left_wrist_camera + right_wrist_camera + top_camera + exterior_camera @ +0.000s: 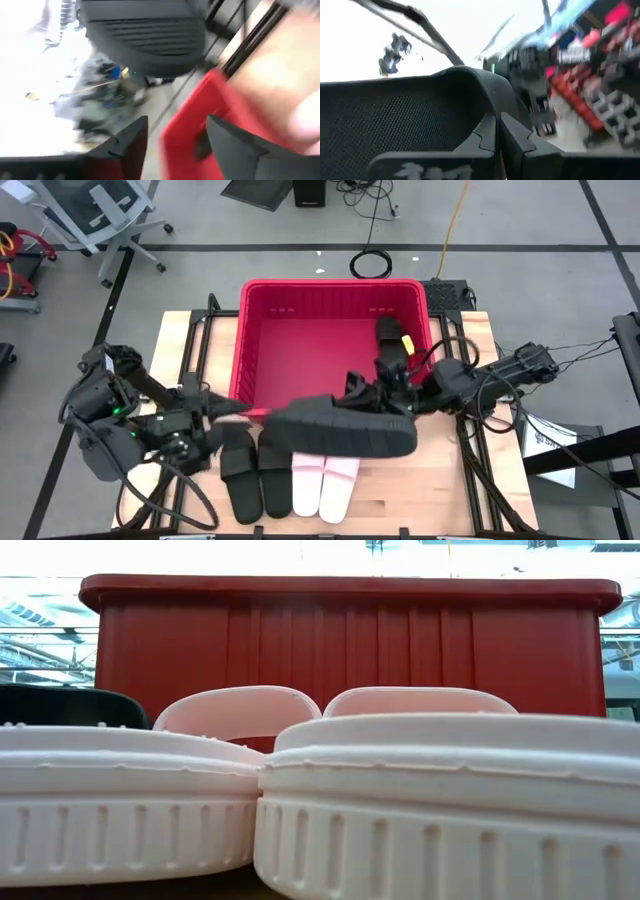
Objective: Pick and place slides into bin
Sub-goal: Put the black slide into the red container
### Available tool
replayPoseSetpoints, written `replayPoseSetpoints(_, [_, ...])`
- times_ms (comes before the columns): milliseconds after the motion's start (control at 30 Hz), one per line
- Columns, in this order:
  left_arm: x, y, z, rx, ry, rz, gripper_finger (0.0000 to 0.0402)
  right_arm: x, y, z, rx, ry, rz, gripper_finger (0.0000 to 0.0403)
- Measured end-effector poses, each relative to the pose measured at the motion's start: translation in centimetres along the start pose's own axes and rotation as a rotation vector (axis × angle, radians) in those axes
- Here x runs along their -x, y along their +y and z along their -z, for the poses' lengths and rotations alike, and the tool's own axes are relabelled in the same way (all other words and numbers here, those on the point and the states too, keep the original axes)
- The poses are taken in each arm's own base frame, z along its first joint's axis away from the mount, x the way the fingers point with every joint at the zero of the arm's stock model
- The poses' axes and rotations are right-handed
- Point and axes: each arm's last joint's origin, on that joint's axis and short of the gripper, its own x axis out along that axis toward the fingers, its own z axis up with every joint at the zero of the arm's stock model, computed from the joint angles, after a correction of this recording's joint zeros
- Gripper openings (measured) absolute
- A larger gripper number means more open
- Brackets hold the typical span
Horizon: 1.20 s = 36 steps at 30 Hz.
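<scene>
- I see one black slide [345,430] lifted over the bin's near wall, lying crosswise above the table edge of the bin [335,288], sole ribs facing the left wrist camera [145,35].
- Right gripper [385,392] is at that slide's strap end, fingers pressed together on the strap; in the right wrist view the two fingers [490,135] meet with the black strap [420,110] curving right over them. I call it clamped on the black slide.
- Left gripper [225,412] sits at the slide's other end, near the bin's near-left corner. Its fingers [127,142] stand apart in the left wrist view, nothing between them, red bin wall [200,125] showing through the gap. Slide hangs beyond them, not touching as far as I can tell.
- Another black slide [392,338] already lies inside the bin, against the right wall, with a small yellow tag beside it.
- On the table in front of the bin: two black slides [255,470] side by side, then two pink slides [325,480] just right of them, all four in a row, toes toward the bin.
- Low view: the pink pair [300,790] fills the foreground, straps arched up, red bin [350,640] right behind, a black slide's strap [60,705] at the left edge.
- Wooden table [440,480] is otherwise bare on the right side.
</scene>
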Motion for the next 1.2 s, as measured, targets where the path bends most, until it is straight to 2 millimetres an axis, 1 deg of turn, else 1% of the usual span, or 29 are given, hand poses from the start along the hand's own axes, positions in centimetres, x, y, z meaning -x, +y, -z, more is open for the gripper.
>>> replayPoseSetpoints(100, [-0.4,-0.3,-0.2,-0.183,0.093,-0.079,0.0245,0.0,0.1,-0.8,0.041,-0.071,-0.021,0.0000])
replayPoseSetpoints(233, [-0.9,-0.9,-0.6,-0.372,0.186,-0.131,0.0262,0.0,0.1,-1.5,0.079,-0.131,-0.034,0.0000])
replayPoseSetpoints(400, [-1.6,-1.4,-1.1,-0.514,0.271,-0.167,0.0253,0.0,0.2,-2.1,0.085,-0.190,-0.034,0.0000])
replayPoseSetpoints(467, [-1.7,-1.3,-1.4,-0.519,0.273,-0.177,0.0244,0.1,0.1,-2.1,0.084,-0.207,-0.019,0.0000])
replayPoseSetpoints(567, [-1.9,-0.7,-1.8,-0.467,0.266,-0.201,0.0230,0.1,0.2,-2.2,0.091,-0.227,-0.011,0.0000])
replayPoseSetpoints(700, [-2.4,0.1,-2.1,-0.403,0.257,-0.225,0.0214,0.1,-0.1,-2.2,0.102,-0.246,0.055,0.0000])
replayPoseSetpoints(833, [-2.7,1.2,-2.6,-0.293,0.206,-0.254,0.0203,0.1,-1.1,-1.7,0.082,-0.223,0.079,0.0000])
replayPoseSetpoints(900, [-2.7,1.8,-2.8,-0.184,0.173,-0.281,0.0199,0.2,-1.5,-1.2,0.123,-0.198,0.102,0.0000])
replayPoseSetpoints(967, [-2.8,2.5,-3.0,-0.025,0.147,-0.318,0.0198,0.3,-1.9,-0.7,0.174,-0.177,0.118,0.0000])
replayPoseSetpoints(1033, [-2.7,3.0,-3.1,0.121,0.121,-0.347,0.0198,0.4,-1.9,-0.5,0.236,-0.154,0.128,0.0000])
replayPoseSetpoints(1100, [-2.6,3.5,-3.1,0.235,0.097,-0.368,0.0198,0.6,-1.7,-0.6,0.304,-0.142,0.137,0.0000])
replayPoseSetpoints(1200, [-1.6,4.1,-2.9,0.402,0.028,-0.371,0.0198,0.9,-1.4,-1.1,0.363,-0.132,0.145,0.0000])
